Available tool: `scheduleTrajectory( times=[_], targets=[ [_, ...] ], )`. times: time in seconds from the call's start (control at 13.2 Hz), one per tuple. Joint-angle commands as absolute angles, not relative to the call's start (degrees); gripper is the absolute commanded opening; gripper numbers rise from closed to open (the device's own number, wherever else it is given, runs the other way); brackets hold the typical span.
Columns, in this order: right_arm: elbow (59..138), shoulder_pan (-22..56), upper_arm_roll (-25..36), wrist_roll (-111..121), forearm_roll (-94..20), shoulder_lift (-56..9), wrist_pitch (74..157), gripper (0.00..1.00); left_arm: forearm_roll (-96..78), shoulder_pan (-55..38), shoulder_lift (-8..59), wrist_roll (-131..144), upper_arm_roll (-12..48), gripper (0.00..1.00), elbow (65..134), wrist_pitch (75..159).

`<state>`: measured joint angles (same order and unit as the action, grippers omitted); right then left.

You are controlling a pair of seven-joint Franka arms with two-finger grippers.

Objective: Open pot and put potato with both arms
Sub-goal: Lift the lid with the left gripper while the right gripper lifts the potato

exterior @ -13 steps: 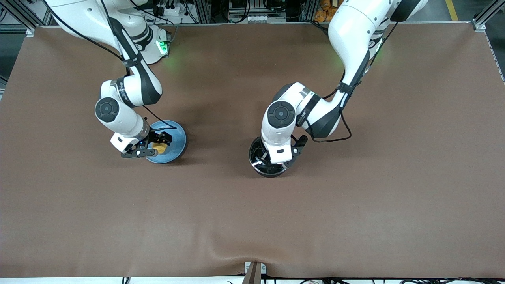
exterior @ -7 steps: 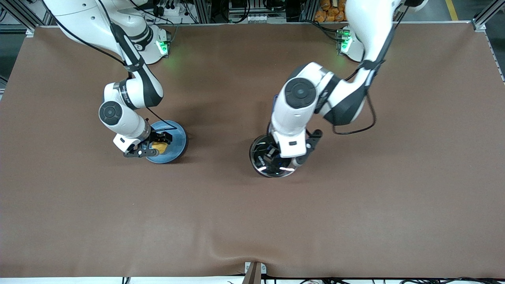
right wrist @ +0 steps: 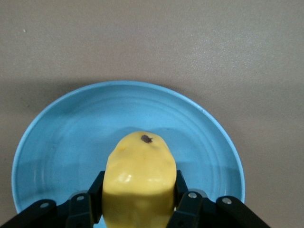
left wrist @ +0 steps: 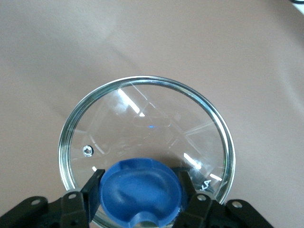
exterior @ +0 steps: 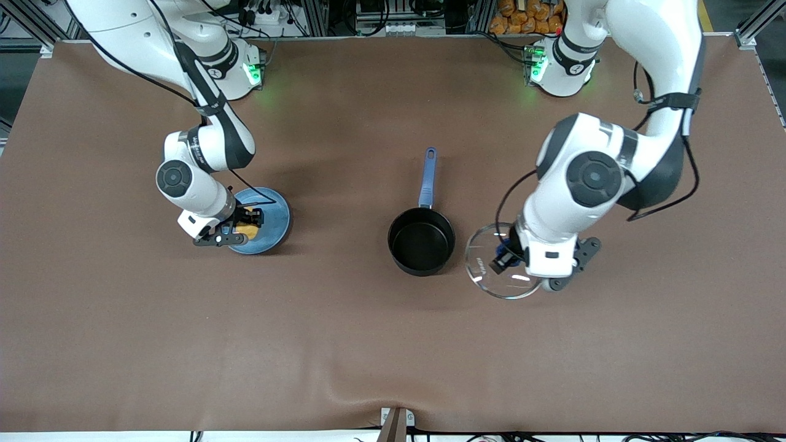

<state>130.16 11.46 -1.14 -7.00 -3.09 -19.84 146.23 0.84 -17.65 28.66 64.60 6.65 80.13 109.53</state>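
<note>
The black pot point(exterior: 421, 240) stands open and empty mid-table, its blue handle point(exterior: 428, 178) pointing toward the robots' bases. My left gripper point(exterior: 505, 258) is shut on the blue knob point(left wrist: 141, 192) of the glass lid point(exterior: 491, 276) and holds it over the bare table beside the pot, toward the left arm's end. The lid point(left wrist: 145, 137) fills the left wrist view. My right gripper point(exterior: 241, 227) is shut on the yellow potato point(right wrist: 139, 183), low over the light-blue plate point(right wrist: 61, 142). I cannot tell whether the potato still touches the plate.
The plate point(exterior: 276, 215) lies toward the right arm's end of the brown table. A small mount point(exterior: 396, 423) sits at the table edge nearest the camera. Bare tabletop lies between plate and pot.
My left arm has lifted the lid off the pot and carried it toward the left arm's end, uncovering the pot. My right gripper has come down and closed on the potato over the plate.
</note>
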Motion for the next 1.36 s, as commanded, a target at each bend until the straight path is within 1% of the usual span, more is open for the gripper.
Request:
scheduleTrajectory(
  times=[0.0,0.08,0.23,0.38,0.53,0.68,0.76,0.91,0.98,1.14,1.29],
  targets=[
    [130.35,10.72,-1.84,-7.03,-3.60,-16.10,143.11,0.00,-0.09,-14.00,26.89,61.01,7.29,0.00,82.79,108.63],
    [129.73,10.72,-2.02,-7.12,-3.60,-14.26,140.48,0.00,-0.17,-12.50,26.89,58.21,7.29,0.00,83.49,108.37],
    [125.45,10.81,-2.02,-7.03,-3.60,-11.26,132.41,0.00,-0.09,-8.90,27.24,55.21,7.29,0.00,85.60,108.19],
    [116.33,10.81,-1.93,-7.03,-3.52,-10.11,120.39,0.00,0.35,-6.78,27.33,52.30,7.21,0.00,89.81,110.72],
    [105.96,10.90,-1.85,-7.03,-3.52,-10.11,108.42,0.00,0.61,-3.62,27.86,47.57,7.21,0.00,92.36,112.58],
    [98.30,10.72,-1.50,-7.03,-3.52,-10.11,100.76,0.00,0.88,-2.46,27.86,44.31,7.12,0.00,97.27,118.18],
    [94.78,10.72,-1.41,-6.94,-3.43,-10.19,97.94,0.00,0.88,-1.85,27.86,43.17,7.03,0.00,99.47,121.00],
    [88.27,11.51,-0.45,-6.94,-3.43,-10.89,92.40,0.00,2.97,-0.54,27.86,38.26,7.03,0.00,102.20,122.78],
    [85.72,12.38,0.00,-7.03,-3.43,-11.16,90.98,0.00,4.55,0.69,27.51,37.01,7.12,0.00,104.04,124.70],
    [83.77,15.54,1.05,-7.29,-3.43,-13.00,91.40,0.00,5.89,1.93,26.81,33.24,7.12,0.00,108.87,130.40],
    [82.01,21.24,2.72,-12.62,-3.34,-15.37,93.50,0.00,5.98,4.30,26.37,28.59,7.12,0.00,111.61,133.32]
  ],
)
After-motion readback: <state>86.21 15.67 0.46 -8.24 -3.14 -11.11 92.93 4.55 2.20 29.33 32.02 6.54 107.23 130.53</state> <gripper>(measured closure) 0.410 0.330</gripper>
